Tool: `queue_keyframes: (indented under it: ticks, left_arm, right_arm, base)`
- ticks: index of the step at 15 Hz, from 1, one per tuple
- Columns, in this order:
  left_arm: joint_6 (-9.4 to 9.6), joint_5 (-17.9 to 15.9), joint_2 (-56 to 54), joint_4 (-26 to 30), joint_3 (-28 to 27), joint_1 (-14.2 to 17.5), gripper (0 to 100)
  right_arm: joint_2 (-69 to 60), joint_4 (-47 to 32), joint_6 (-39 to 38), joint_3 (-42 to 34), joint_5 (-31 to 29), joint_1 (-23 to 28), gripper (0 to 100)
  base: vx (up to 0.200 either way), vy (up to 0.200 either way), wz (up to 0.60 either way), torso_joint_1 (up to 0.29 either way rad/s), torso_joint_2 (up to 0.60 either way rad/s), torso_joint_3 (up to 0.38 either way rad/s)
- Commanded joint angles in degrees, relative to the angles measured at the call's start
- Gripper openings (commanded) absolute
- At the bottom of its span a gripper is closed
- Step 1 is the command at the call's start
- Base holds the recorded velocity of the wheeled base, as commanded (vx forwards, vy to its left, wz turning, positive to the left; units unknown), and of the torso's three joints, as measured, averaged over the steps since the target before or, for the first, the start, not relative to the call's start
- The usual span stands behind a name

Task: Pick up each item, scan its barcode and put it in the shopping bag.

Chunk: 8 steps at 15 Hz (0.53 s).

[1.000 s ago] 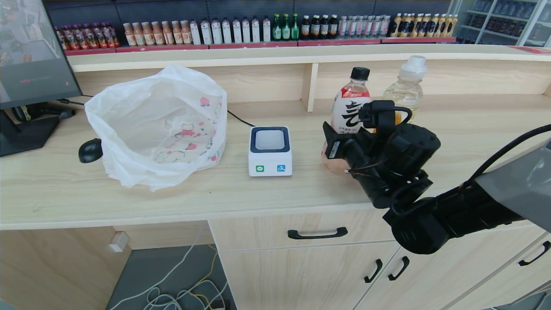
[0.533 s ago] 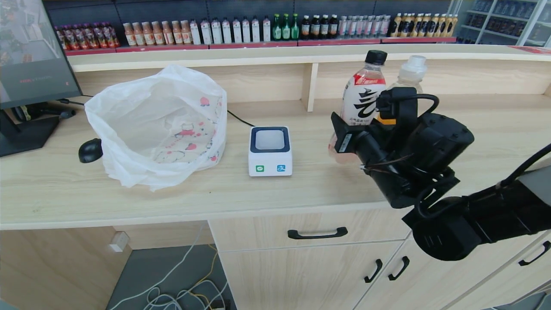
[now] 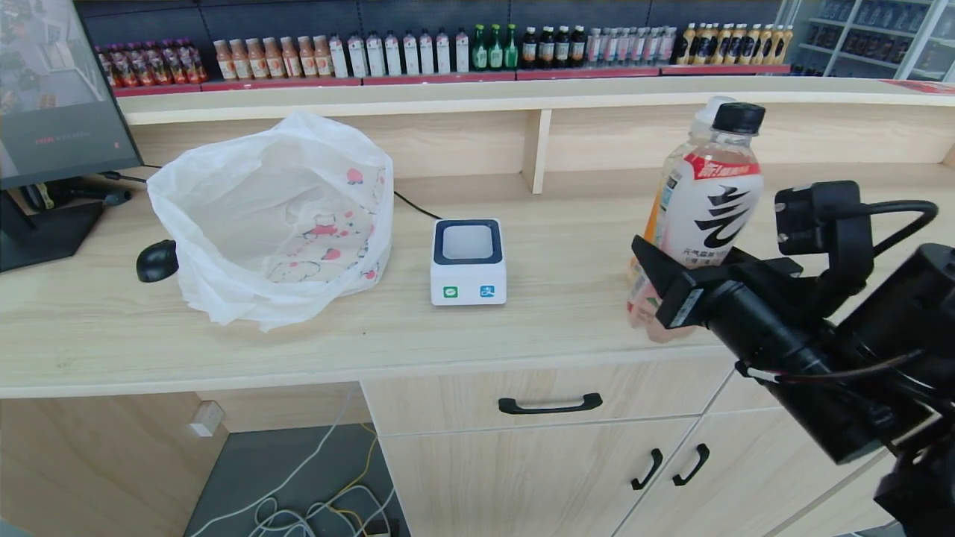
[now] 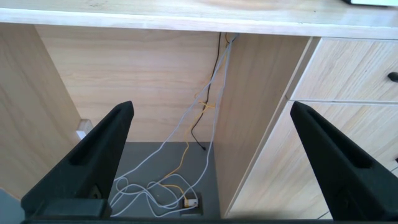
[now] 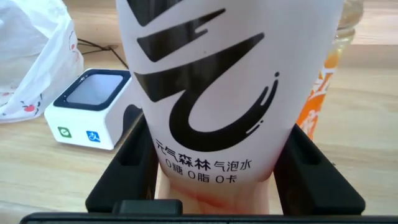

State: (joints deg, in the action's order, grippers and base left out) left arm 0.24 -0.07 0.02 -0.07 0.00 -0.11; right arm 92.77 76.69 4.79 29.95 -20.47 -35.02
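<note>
Bottle (image 3: 705,216), black cap, white label with a large black character: I read it as upright with a slight lean. It is well to the right of the scanner (image 3: 468,261) and nearer the counter's front edge than the scanner is.

1. Right gripper (image 5: 217,180): clenched on the bottle. One finger sits on each side of the lower body, below the label's main mark. The pinkish base shows between the fingers.
2. The bottle's base appears over the front edge of the counter (image 3: 112,321). It does not touch the surface.
3. Second bottle (image 5: 318,106), with an orange label and white cap: just behind the held one, also right of the scanner and farther back. It is mostly hidden in the head view.
4. Scanner: a white cube with a dark-framed window facing up, standing on the counter.
5. Shopping bag (image 3: 276,216): white plastic with pink print, mouth open, just left of the scanner.
6. Mouse (image 3: 157,261): black, left of the scanner beyond the bag and against the bag's far side.
7. Left gripper (image 4: 211,155): fingers spread wide with nothing between them. It is above counter height (higher than the scanner) and faces a recess with loose cables (image 4: 186,149).
</note>
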Motion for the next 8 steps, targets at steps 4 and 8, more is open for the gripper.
queue_keyframes:
  ticks: [4, 8]
  left_arm:
    - [0.02, 0.0, 0.0, 0.0, 0.0, 0.0, 100]
    - [0.02, 0.0, 0.0, 0.0, 0.0, 0.0, 100]
  right_arm:
    - [-10.5, -0.1, -0.2, -9.6, 1.6, -0.8, 0]
    - [-12.4, -0.1, -1.0, -14.4, 6.5, -3.9, 0]
  base:
    - [0.0, 0.0, 0.0, 0.0, 0.0, 0.0]
    - [0.0, 0.0, 0.0, 0.0, 0.0, 0.0]
